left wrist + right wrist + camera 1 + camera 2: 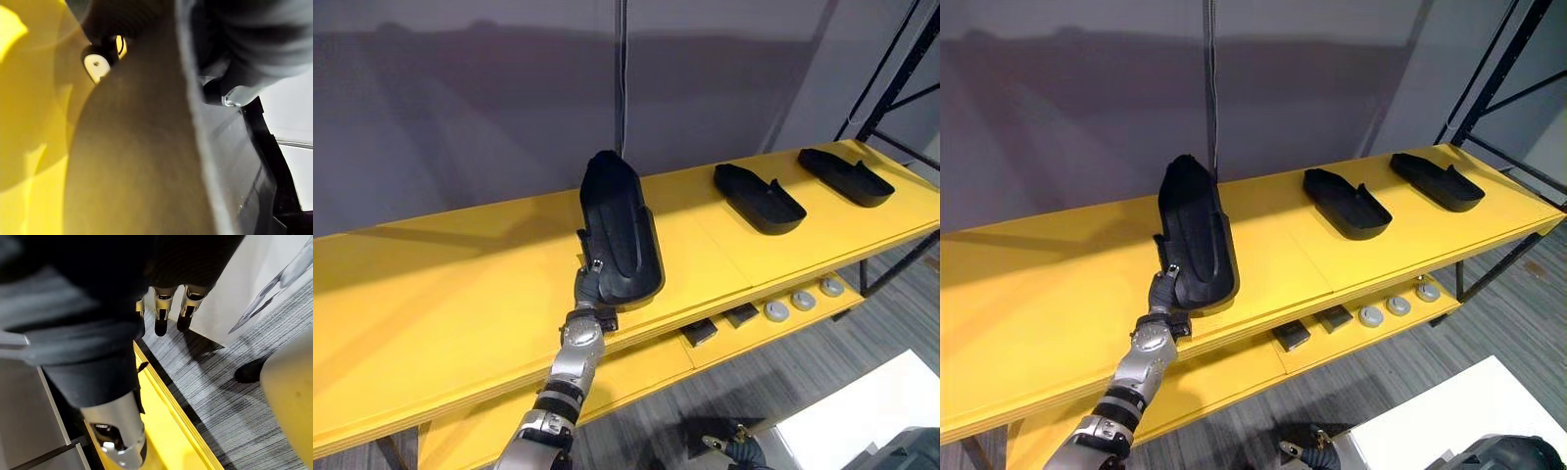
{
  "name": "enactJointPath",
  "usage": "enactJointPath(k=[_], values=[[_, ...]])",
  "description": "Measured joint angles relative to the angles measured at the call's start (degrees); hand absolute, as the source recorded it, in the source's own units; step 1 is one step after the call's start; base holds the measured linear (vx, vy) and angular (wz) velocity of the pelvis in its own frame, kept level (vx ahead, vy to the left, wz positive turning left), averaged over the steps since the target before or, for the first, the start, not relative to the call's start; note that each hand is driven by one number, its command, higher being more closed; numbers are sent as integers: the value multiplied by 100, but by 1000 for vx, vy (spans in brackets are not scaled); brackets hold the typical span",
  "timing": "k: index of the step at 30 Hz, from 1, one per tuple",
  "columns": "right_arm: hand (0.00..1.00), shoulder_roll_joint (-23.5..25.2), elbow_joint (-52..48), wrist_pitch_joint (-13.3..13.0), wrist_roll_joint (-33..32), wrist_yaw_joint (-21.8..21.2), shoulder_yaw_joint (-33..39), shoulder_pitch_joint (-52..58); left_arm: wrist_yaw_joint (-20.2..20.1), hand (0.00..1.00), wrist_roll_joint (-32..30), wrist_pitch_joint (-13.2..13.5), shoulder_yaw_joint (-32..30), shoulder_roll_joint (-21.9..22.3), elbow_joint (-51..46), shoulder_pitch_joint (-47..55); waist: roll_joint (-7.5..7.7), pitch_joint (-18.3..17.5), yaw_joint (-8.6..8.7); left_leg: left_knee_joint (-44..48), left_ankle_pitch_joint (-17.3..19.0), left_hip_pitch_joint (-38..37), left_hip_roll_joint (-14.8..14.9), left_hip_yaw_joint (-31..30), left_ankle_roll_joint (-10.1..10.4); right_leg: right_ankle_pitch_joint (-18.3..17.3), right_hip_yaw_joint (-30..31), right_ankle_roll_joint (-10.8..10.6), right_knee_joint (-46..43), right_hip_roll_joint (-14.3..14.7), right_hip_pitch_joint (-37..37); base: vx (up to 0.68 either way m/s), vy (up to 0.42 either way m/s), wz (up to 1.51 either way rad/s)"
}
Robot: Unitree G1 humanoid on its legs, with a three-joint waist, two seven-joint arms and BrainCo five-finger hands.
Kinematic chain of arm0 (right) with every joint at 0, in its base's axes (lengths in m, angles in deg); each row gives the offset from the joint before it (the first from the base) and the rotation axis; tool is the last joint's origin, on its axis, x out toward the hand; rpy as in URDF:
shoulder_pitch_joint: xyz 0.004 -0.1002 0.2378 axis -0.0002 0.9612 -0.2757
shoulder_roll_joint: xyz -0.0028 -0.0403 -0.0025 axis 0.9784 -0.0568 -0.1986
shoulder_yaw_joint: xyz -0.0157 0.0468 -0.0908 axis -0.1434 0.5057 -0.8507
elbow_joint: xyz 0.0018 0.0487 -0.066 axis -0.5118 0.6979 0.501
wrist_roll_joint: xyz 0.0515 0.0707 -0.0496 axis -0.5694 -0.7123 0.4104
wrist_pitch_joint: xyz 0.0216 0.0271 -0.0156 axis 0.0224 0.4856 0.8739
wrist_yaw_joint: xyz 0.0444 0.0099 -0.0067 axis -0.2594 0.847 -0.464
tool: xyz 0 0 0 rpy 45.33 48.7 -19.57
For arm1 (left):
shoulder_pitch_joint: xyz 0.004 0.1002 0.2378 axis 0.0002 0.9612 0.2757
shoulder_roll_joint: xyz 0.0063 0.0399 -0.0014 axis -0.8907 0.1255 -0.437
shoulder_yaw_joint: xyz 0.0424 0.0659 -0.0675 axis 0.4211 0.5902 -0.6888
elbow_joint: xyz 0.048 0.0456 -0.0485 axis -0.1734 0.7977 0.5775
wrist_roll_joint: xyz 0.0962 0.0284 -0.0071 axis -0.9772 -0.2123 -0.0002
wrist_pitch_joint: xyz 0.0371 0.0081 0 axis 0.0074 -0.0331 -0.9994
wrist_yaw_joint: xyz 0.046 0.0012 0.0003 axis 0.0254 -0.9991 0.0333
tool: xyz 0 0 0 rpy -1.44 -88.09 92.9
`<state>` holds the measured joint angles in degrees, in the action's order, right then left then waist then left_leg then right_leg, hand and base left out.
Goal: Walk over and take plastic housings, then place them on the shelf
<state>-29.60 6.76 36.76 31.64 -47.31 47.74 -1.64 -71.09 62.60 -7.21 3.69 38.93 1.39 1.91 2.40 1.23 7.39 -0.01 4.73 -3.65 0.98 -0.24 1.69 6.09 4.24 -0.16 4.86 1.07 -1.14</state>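
Yellow boards are forming an upper shelf (460, 294) that is running across the scene in front of a grey wall (460, 117), with a black rack frame (901, 78) standing at the right end.

The left hand (590, 279) is reaching up from below the front edge of this shelf and is holding the near end of a black held housing (622, 235). Its fingers seem to be curled round the housing's near left rim, though most of the hand is lying hidden behind the part. The held housing is tilting, with its near end sitting low over the shelf's front edge and its far end rising toward the wall, open side facing the camera.

To the right, a second housing (759, 196) is lying flat on the same shelf, well apart from the held one. A third housing (845, 176) is lying flat just beyond it, nearer the rack frame.

Below, a lower shelf (646, 367) is carrying two black blocks (699, 332) and, to their right, a row of round grey discs (803, 300).

The right hand (161, 303) is hanging low beside a yellow board edge, above the grey striped floor (220, 396). Its fingers are dangling straight and relaxed, holding nothing.
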Motion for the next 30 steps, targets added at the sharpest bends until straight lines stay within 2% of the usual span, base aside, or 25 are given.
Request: enactJointPath(k=[6, 11, 22, 27, 30], values=[[0, 2, 52, 5, 0, 0, 34, -162, 141, 0, 22, 7, -138, -23, 128, -314, -5, 99, 34, -45, 0, -23, 2, 31, 0, -6, 13, -4, 0, 13, -43, 56, 16, -4], [0, 10, 57, 5, 0, -2, 33, -270, 238, 0, 198, 36, -248, -59, 228, -432, -5, 137, 135, -64, 0, -35, 2, 33, 1, -6, 17, -4, 3, 14, -43, 0, 0, 0], [0, 17, 124, 3, -2, -1, 56, -378, 234, 0, 299, 140, -321, -56, 204, -442, -10, 174, 145, -83, -4, -39, 1, 21, 2, -7, 7, -4, 6, 14, -43, 0, 0, 0], [0, 17, 122, 2, -3, 1, 59, -394, 341, 0, 401, 110, -306, 11, -183, -322, -14, 245, 147, -103, -34, -33, -2, -10, -10, -14, -10, -7, 2, 8, -46, 10, 4, 3], [0, 12, 115, 1, -4, 37, 71, -364, 493, 0, 250, 80, -191, 174, -841, -59, -14, 269, 128, -78, -39, 69, -15, -96, -17, -44, -29, -22, -1, -6, -106, 14, 3, 12]])
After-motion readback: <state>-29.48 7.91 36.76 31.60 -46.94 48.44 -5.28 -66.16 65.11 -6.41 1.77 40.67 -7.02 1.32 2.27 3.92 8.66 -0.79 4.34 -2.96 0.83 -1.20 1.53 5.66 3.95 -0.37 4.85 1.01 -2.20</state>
